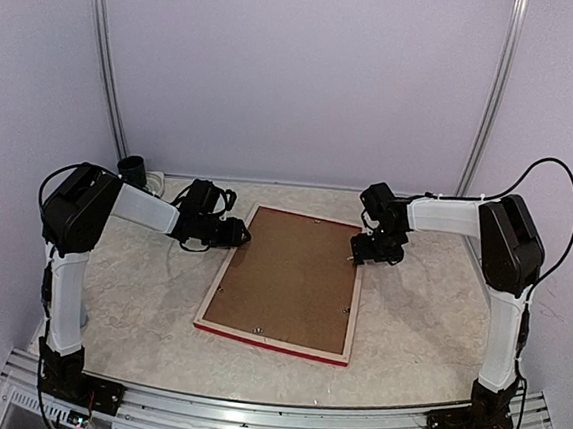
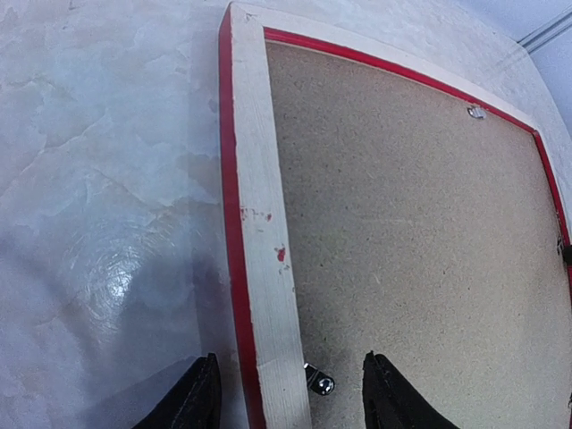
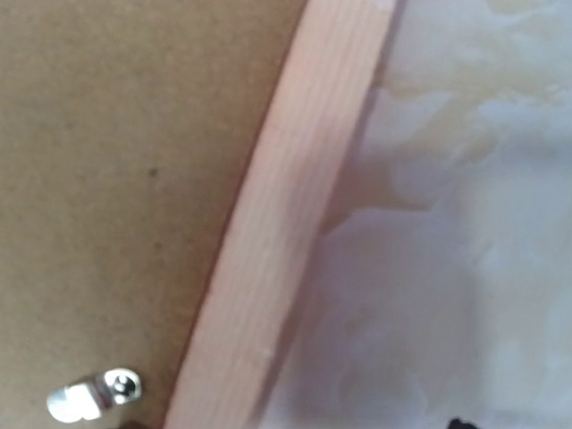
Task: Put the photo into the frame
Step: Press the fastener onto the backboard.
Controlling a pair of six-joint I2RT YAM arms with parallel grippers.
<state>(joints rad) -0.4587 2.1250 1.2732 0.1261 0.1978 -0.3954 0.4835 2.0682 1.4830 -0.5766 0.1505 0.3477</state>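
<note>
1. Frame point(image 1: 274, 338) lies face down on the desk point(image 1: 129, 291), pale wood back up, with the brown backing board point(image 1: 286, 280) seated inside it. The photo shows in no view, so I cannot tell whether it is under the board.
2. Left jaws stand partly open and hold nothing. They straddle the frame's left rail, with a metal clip point(image 2: 318, 382) between them.
3. Right jaws hang over the right rail near another clip point(image 3: 94, 395). Their fingers barely show, but they are open.
4. Risk: closing on the rail instead of the clip would likely drag or tilt the frame, since nothing pins it to the smooth desk.
5. Risk: a finger scraping the board could jam it under the clips.
</note>
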